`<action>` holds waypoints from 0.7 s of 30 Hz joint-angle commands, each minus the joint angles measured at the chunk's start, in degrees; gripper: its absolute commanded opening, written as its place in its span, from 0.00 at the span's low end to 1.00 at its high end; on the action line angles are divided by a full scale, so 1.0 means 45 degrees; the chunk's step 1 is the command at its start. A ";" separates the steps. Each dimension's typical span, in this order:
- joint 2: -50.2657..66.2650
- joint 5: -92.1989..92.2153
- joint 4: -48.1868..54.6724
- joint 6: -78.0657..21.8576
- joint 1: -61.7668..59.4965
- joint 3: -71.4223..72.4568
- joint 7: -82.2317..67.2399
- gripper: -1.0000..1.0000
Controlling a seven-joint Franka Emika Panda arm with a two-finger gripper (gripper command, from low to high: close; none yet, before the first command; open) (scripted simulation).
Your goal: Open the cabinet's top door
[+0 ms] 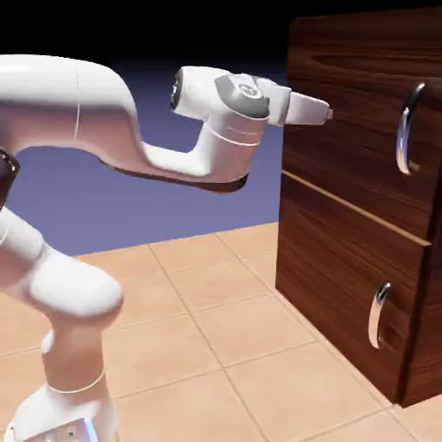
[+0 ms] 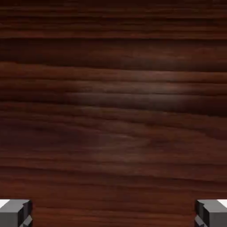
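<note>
The dark-brown wood-grain cabinet [image 1: 341, 259] stands at the exterior view's right. Its top door [image 1: 354, 129] is shut, with a long curved silver handle [image 1: 408, 129] near its right edge. My gripper [image 1: 327, 113] points level at the top door's left part, close to the wood and well left of the handle. In the hand view the top door's wood [image 2: 113, 111] fills the picture. My gripper [image 2: 113, 216] is open and empty there, its grey fingertips [image 2: 15, 213] wide apart at the bottom corners. No handle shows in the hand view.
Below the top door is a shorter lower panel [image 1: 345, 285] with a smaller silver handle [image 1: 378, 315]. The tan tiled floor [image 1: 216, 328] spreads in front of the cabinet. My white arm [image 1: 104, 112] rises from the lower left.
</note>
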 commanded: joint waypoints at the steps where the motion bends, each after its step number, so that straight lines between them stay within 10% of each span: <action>1: -0.0042 -0.0554 0.0161 0.0016 0.0199 -0.0222 0.0427 0.50; 21: -0.0887 -1.1629 0.3381 0.0339 0.4180 -0.4648 0.8956 0.50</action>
